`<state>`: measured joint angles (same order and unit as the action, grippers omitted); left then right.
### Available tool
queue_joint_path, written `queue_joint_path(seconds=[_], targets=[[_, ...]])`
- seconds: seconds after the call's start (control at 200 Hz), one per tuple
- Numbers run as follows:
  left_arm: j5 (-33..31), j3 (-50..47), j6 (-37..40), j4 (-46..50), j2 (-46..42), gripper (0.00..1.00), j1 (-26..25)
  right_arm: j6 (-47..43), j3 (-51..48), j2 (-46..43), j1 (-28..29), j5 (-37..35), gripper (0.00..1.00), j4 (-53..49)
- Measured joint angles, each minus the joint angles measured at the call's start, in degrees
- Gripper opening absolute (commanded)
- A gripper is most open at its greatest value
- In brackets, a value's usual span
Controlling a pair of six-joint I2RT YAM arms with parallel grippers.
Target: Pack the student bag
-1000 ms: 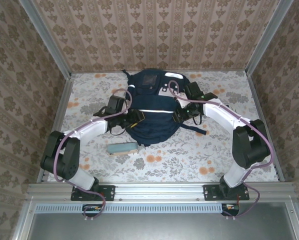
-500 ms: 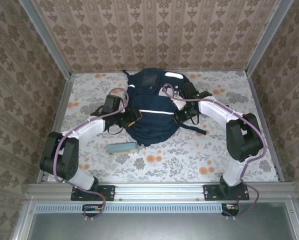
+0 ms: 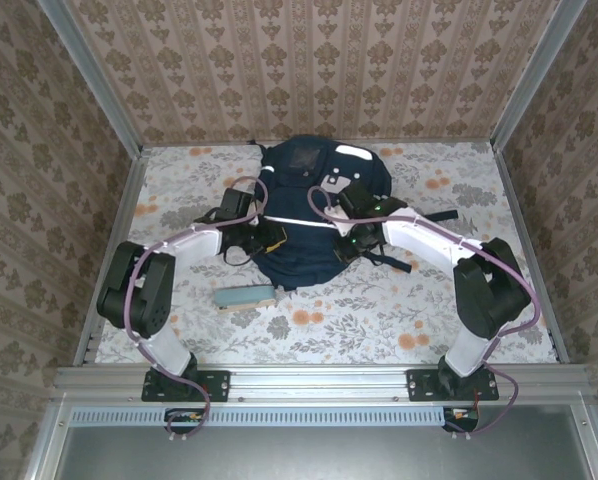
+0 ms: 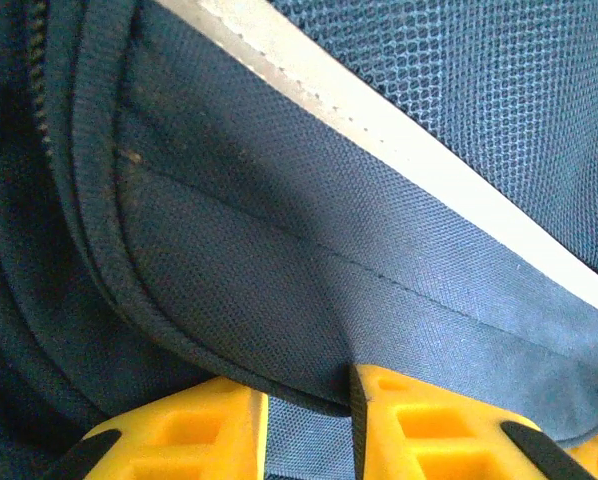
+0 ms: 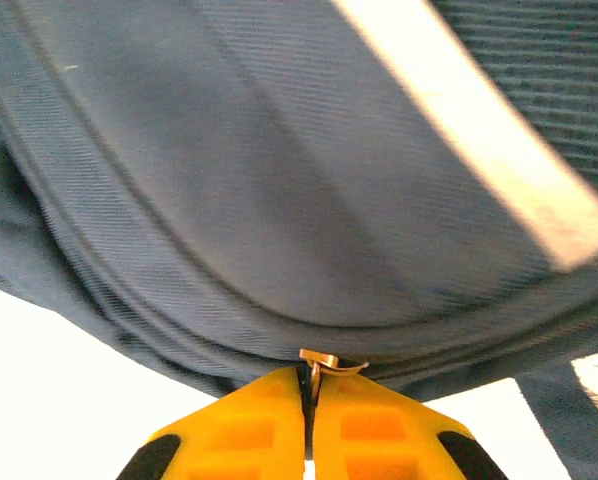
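The student bag (image 3: 309, 205), a navy backpack with white stripes, lies flat in the middle of the table. My left gripper (image 3: 270, 238) is at its left edge. In the left wrist view its yellow fingers (image 4: 449, 430) are part open over the bag's fabric (image 4: 309, 300) beside the zip. My right gripper (image 3: 348, 246) is at the bag's lower right edge. In the right wrist view this gripper (image 5: 309, 400) is pinched shut on a small metal zip pull (image 5: 321, 361) at the bag's seam.
A flat teal book (image 3: 245, 297) lies on the floral table cover just below and left of the bag. Dark straps (image 3: 434, 216) trail from the bag's right side. Patterned walls close in the table on three sides.
The right gripper has slid left and nearer along the bag's lower right edge, holding the zip pull. The left arm has folded in while its gripper is closing at the left edge.
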<state>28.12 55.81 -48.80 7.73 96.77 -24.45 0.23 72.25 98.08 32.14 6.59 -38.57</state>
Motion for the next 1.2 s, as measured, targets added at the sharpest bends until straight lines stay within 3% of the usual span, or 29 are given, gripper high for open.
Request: queue_joint_path(seconds=[0.25,0.425,0.585,0.83,1.07,1.2], targets=[[-0.31,0.96,-1.66,-2.27,1.86,0.24,-1.07,7.98,0.00,-0.28,6.19,-1.14,0.14,1.03],[0.68,0.96,-3.21,-5.42,1.44,0.37,-1.22,14.78,-0.74,-1.33,6.73,-1.16,0.35,2.93],[1.14,0.94,-2.16,-4.07,-2.56,0.49,-2.19,22.64,-5.14,-9.20,4.44,-1.92,0.53,6.05],[-2.54,0.68,1.79,-0.11,-10.95,0.52,-4.76,40.09,-12.33,-20.15,-2.10,-2.14,0.57,10.86],[-9.60,0.59,9.16,3.48,-14.23,0.51,-14.03,56.28,-16.61,-18.91,-4.46,-0.81,0.56,16.61],[-11.34,0.63,12.07,3.93,-13.18,0.47,-18.10,60.81,-16.61,-15.47,-4.52,0.87,0.49,20.39]])
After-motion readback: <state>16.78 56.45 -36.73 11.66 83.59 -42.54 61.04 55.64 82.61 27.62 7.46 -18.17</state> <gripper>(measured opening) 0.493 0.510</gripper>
